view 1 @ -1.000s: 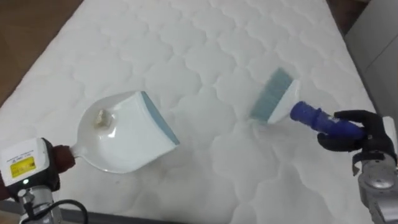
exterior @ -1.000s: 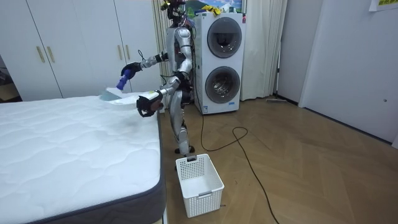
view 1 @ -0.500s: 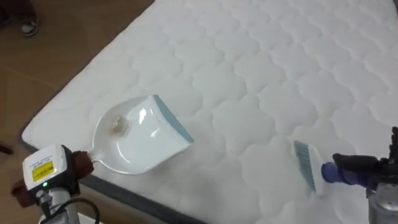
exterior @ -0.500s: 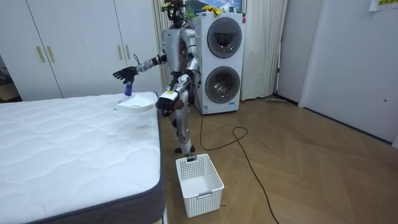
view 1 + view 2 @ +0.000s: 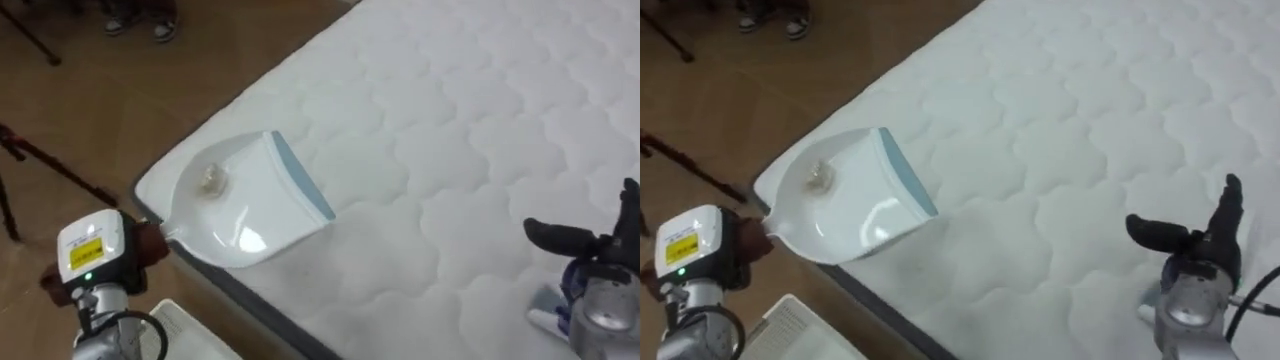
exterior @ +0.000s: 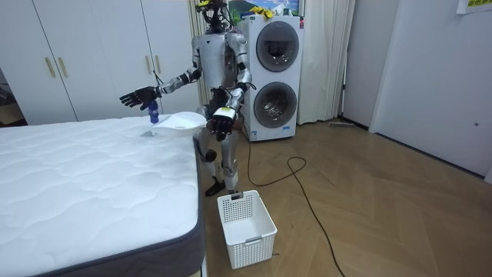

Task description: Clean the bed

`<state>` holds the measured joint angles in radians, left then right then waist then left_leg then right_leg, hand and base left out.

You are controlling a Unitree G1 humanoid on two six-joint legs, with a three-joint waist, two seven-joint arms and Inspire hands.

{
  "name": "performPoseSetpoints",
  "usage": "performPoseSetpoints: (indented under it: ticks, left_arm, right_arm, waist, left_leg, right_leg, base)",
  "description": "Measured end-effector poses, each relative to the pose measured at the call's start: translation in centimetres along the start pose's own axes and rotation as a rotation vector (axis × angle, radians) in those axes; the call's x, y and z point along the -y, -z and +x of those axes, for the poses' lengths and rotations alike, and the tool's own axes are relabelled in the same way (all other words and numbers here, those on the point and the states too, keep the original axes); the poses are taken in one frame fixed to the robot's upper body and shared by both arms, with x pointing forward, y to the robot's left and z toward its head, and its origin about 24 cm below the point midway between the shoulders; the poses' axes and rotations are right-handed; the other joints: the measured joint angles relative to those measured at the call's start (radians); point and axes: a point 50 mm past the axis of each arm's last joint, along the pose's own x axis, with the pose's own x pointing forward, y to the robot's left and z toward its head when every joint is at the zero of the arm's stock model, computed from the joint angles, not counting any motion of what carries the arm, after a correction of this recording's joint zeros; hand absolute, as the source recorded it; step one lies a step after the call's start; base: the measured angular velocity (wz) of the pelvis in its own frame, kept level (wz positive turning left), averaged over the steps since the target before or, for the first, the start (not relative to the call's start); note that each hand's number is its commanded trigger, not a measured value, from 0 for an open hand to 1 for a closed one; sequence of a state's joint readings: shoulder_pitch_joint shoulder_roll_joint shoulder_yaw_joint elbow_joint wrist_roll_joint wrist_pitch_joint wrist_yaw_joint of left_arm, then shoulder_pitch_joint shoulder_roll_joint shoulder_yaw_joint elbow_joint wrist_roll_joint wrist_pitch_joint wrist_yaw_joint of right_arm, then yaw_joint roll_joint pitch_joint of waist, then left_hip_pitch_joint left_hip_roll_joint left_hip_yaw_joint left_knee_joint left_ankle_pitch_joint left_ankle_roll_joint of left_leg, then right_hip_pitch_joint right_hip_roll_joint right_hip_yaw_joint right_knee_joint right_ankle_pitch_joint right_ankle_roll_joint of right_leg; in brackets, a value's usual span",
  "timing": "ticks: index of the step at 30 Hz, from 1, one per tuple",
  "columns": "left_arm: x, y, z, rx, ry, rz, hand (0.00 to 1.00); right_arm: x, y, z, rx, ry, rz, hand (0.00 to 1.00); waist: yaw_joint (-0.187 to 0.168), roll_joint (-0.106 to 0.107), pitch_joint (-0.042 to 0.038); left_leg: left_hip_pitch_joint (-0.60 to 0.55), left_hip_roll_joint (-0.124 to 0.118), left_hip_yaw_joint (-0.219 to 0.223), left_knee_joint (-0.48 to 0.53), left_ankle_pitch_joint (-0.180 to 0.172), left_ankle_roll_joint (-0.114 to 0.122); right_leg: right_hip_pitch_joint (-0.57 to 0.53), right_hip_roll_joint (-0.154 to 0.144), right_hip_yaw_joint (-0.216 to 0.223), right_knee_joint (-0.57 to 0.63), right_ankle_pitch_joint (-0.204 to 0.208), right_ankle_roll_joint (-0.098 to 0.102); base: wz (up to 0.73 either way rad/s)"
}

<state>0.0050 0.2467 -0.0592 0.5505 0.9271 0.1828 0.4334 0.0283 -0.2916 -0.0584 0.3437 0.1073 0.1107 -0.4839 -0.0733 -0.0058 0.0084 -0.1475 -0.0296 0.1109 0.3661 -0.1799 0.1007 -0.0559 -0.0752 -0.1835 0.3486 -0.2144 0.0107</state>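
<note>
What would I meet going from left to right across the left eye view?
left hand → dustpan → right hand

light: bright, even | shadows: soft | glare: on dustpan [image 5: 245, 205] (small glints)

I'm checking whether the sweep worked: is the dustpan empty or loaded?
Loaded: a small pale clump of debris lies inside the white dustpan, near its handle end, as both eye views show.
</note>
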Motion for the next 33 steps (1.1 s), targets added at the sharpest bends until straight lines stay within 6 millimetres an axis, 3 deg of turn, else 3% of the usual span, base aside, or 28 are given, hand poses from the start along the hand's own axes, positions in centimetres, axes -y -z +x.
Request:
performPoseSetpoints:
  ticks: [2, 6, 9, 12, 14, 17, 18, 19, 21, 23, 24, 25, 26, 27, 28, 30, 33]
  left_arm:
    - [0.3, -0.4, -0.1, 0.011, 0.021, -0.025, 1.0]
    - [0.3, -0.3, -0.2, 0.018, 0.023, -0.028, 1.0]
    - [-0.1, 0.6, -0.1, -0.016, 0.011, -0.03, 1.0]
    - [-0.4, 1.4, 0.0, -0.05, -0.006, -0.033, 1.0]
    - [-0.4, 1.7, 0.0, -0.062, -0.011, -0.034, 1.0]
    - [-0.2, 1.7, -0.3, -0.059, -0.004, -0.045, 1.0]
    - [-0.2, 1.4, -0.3, -0.054, -0.01, -0.057, 1.0]
    - [-0.2, 0.6, -0.2, -0.038, -0.018, -0.077, 1.0]
    - [-0.1, -0.4, -0.2, -0.007, -0.015, -0.092, 1.0]
    - [0.2, -0.6, -0.3, 0.006, -0.006, -0.089, 1.0]
    - [0.2, -0.6, -0.4, 0.007, -0.003, -0.09, 1.0]
    - [0.0, -0.7, -0.2, 0.012, -0.013, -0.097, 1.0]
    - [-0.1, -0.6, -0.1, 0.011, -0.024, -0.099, 1.0]
    - [-0.3, -0.2, 0.0, -0.002, -0.041, -0.102, 1.0]
    - [-0.5, 0.3, 0.0, -0.013, -0.045, -0.092, 1.0]
    - [-0.6, 0.1, 0.0, -0.004, -0.054, -0.086, 1.0]
    - [-0.7, 0.0, 0.0, 0.011, -0.076, -0.052, 1.0]
  right_arm:
    - [-0.4, 0.0, -0.2, 0.001, -0.028, 0.008, 0.0]
    - [-0.6, 0.4, -0.8, -0.002, -0.066, 0.013, 0.0]
    - [-0.9, 0.4, -1.1, -0.002, -0.087, 0.023, 0.0]
    - [-1.0, 0.3, -1.1, 0.01, -0.108, 0.031, 0.0]
    - [-1.1, 0.2, -1.1, 0.017, -0.11, 0.036, 0.0]
    - [-1.1, 0.1, -1.1, 0.023, -0.11, 0.055, 0.0]
    - [-1.2, 0.0, -1.1, 0.017, -0.111, 0.086, 0.0]
    - [-1.2, 0.0, -1.1, 0.007, -0.104, 0.105, 0.0]
    - [-1.3, 0.0, -1.1, 0.003, -0.101, 0.116, 0.0]
    - [-1.8, -0.4, -1.1, 0.011, -0.116, 0.137, 0.0]
    - [-2.0, -0.4, -1.2, 0.012, -0.126, 0.135, 0.0]
    - [-2.2, -0.6, -1.2, 0.016, -0.131, 0.139, 0.0]
    - [-2.4, -0.8, -1.1, 0.021, -0.137, 0.14, 0.0]
    - [-2.9, -1.3, -1.0, 0.042, -0.156, 0.138, 0.0]
    - [-3.4, -1.1, -1.3, 0.037, -0.176, 0.144, 0.0]
    - [-3.3, -0.9, -1.4, 0.031, -0.172, 0.143, 0.0]
    - [-3.4, -0.6, -1.5, 0.037, -0.179, 0.117, 0.0]
  waist:
    - [0.005, 0.008, -0.0028]
    - [0.055, 0.001, -0.0037]
    - [0.065, -0.008, -0.0056]
    - [0.104, -0.012, -0.0078]
    - [0.109, -0.015, -0.0081]
    - [0.11, -0.011, -0.0064]
    - [0.103, -0.01, -0.0051]
    - [0.082, -0.01, -0.0023]
    - [0.08, -0.011, -0.0004]
    - [0.094, -0.02, 0.0057]
    - [0.094, -0.034, 0.0063]
    - [0.079, -0.063, 0.0118]
    - [0.093, -0.061, 0.0122]
    - [0.126, -0.04, 0.0188]
    - [0.136, -0.038, 0.0179]
    - [0.122, -0.053, 0.0076]
    - [0.133, -0.046, 0.0064]
  left_leg:
    - [-0.016, -0.013, -0.033, -0.002, 0.009, 0.0]
    - [-0.028, -0.022, -0.076, 0.01, 0.014, -0.004]
    - [-0.035, -0.037, -0.123, 0.012, 0.019, -0.011]
    - [-0.046, -0.04, -0.138, 0.014, 0.02, -0.012]
    - [-0.057, -0.046, -0.156, 0.014, 0.029, -0.005]
    - [-0.084, -0.057, -0.181, 0.029, 0.035, 0.001]
    - [-0.106, -0.046, -0.146, 0.033, 0.038, 0.006]
    - [-0.129, -0.003, -0.007, 0.032, 0.042, 0.014]
    - [-0.137, 0.039, 0.158, 0.031, 0.029, 0.023]
    - [-0.13, 0.013, 0.124, 0.022, 0.021, 0.005]
    - [-0.115, -0.023, 0.094, -0.017, 0.036, -0.056]
    - [-0.113, -0.028, 0.119, -0.001, 0.027, -0.104]
    - [-0.123, 0.021, 0.158, 0.068, 0.007, -0.069]
    - [-0.144, 0.071, 0.142, 0.165, -0.078, -0.053]
    - [-0.143, 0.06, 0.111, 0.17, -0.095, -0.017]
    - [-0.137, 0.022, 0.069, 0.131, -0.079, -0.019]
    - [-0.103, -0.009, 0.051, 0.099, -0.056, 0.015]
  right_leg:
    - [0.009, 0.003, -0.026, -0.006, 0.007, 0.003]
    - [0.022, 0.002, -0.067, -0.038, 0.001, 0.009]
    - [0.04, 0.013, -0.067, -0.065, 0.008, 0.007]
    - [0.039, 0.025, -0.067, -0.074, 0.011, 0.002]
    - [0.044, 0.026, -0.08, -0.072, 0.018, -0.002]
    - [0.062, 0.025, -0.137, -0.092, 0.017, -0.004]
    - [0.066, 0.015, -0.181, -0.1, 0.016, -0.004]
    - [0.078, 0.006, -0.244, -0.112, 0.01, 0.002]
    - [0.081, -0.003, -0.301, -0.105, -0.012, 0.008]
    - [0.076, -0.009, -0.311, -0.096, -0.022, 0.016]
    - [0.084, -0.017, -0.305, -0.11, -0.021, 0.001]
    - [0.095, -0.048, -0.327, -0.123, -0.013, -0.006]
    - [0.098, -0.052, -0.345, -0.108, -0.02, 0.004]
    - [0.096, -0.05, -0.365, -0.04, -0.053, 0.035]
    - [0.089, -0.045, -0.364, -0.02, -0.071, 0.034]
    - [0.086, -0.047, -0.344, -0.038, -0.066, 0.029]
    - [0.073, -0.063, -0.293, -0.014, -0.043, 0.05]
  base:
    - [0.7]
    - [0.37]
    - [0.4]
    - [0.18]
    - [0.33]
    - [0.59]
    - [1.03]
    - [1.2]
    - [1.0]
    - [0.6]
    - [0.94]
    - [0.84]
    - [0.29]
    - [-0.11]
    - [0.11]
    - [0.7]
    - [0.45]
